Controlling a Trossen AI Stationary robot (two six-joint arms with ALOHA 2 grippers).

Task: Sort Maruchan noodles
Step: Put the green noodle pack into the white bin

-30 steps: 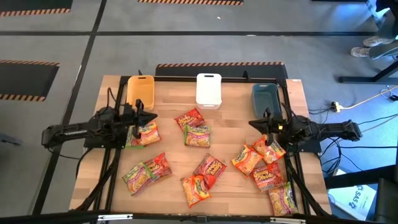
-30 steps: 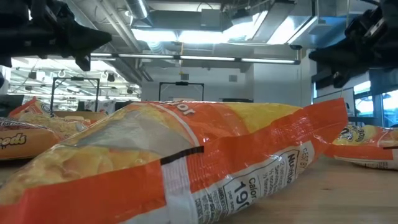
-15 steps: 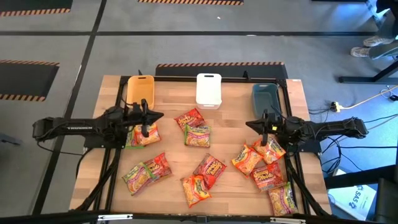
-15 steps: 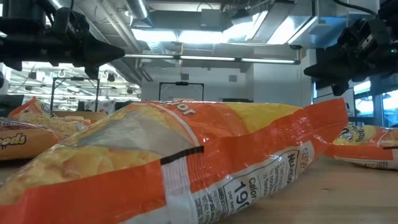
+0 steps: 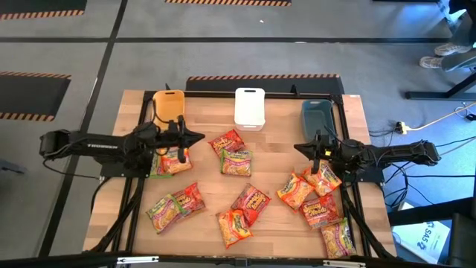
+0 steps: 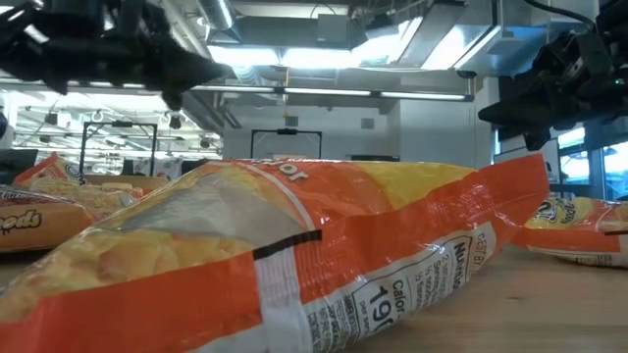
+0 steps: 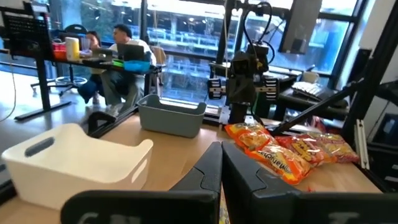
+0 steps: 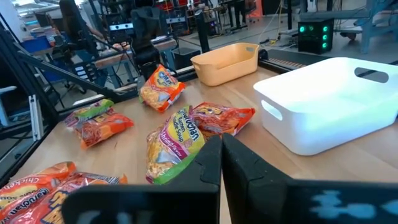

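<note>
About a dozen glossy Maruchan noodle packets lie flat on the wooden table. One orange-yellow packet (image 5: 172, 160) sits under my left arm, a red one (image 5: 227, 141) and a green-pink one (image 5: 236, 162) lie mid-table, and several cluster at the right (image 5: 320, 195). My left gripper (image 5: 198, 138) hovers shut above the table, just left of the red packet, its fingers closed together (image 7: 221, 165). My right gripper (image 5: 297, 149) hovers shut above the far-left edge of the right cluster (image 8: 221, 155). Neither touches a packet.
Three bins stand along the far edge: yellow (image 5: 169, 108), white (image 5: 250, 108) and dark grey (image 5: 317, 119). More packets lie near the front edge (image 5: 234, 225); one orange packet (image 6: 294, 255) fills the low view. People sit at desks beyond the table (image 7: 118, 53).
My left gripper has reached toward the table's right, from over the left orange-yellow packet to beside the red mid-table packet, staying shut. My right gripper has edged slightly toward the table's left. No packet has moved.
</note>
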